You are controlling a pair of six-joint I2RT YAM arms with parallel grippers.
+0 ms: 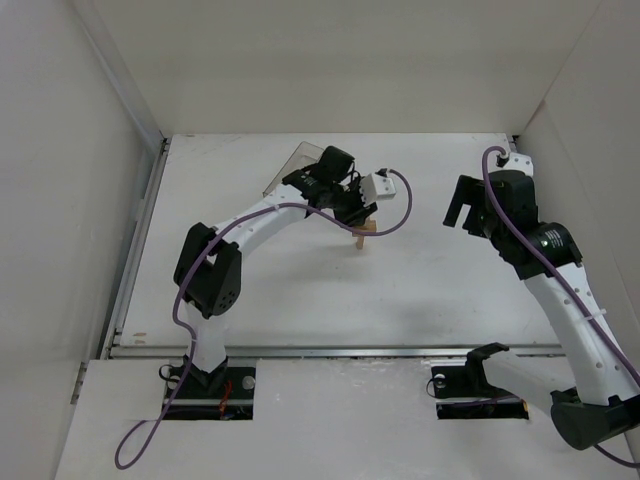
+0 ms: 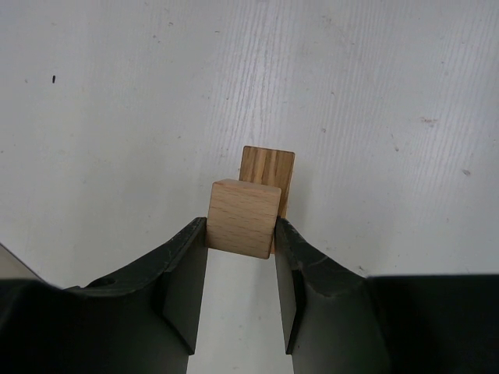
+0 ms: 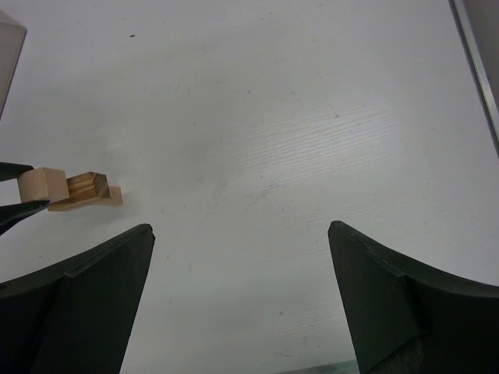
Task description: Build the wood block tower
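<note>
The wood block tower [image 1: 362,236] is a tiny tan stack at the table's middle. In the right wrist view it is an upright pale block [image 3: 111,198] with a darker block [image 3: 87,184] on it. My left gripper [image 2: 242,234] is shut on a light wood block [image 2: 243,218] and holds it just above the darker block [image 2: 269,167]. The held block also shows in the right wrist view [image 3: 40,185]. My right gripper [image 3: 242,234] is open and empty, hovering to the right of the stack [image 1: 460,212].
A clear plastic box [image 1: 295,165] stands behind the left arm at the back of the table. White walls close in the table on the left, back and right. A metal rail [image 3: 475,62] runs along the right side.
</note>
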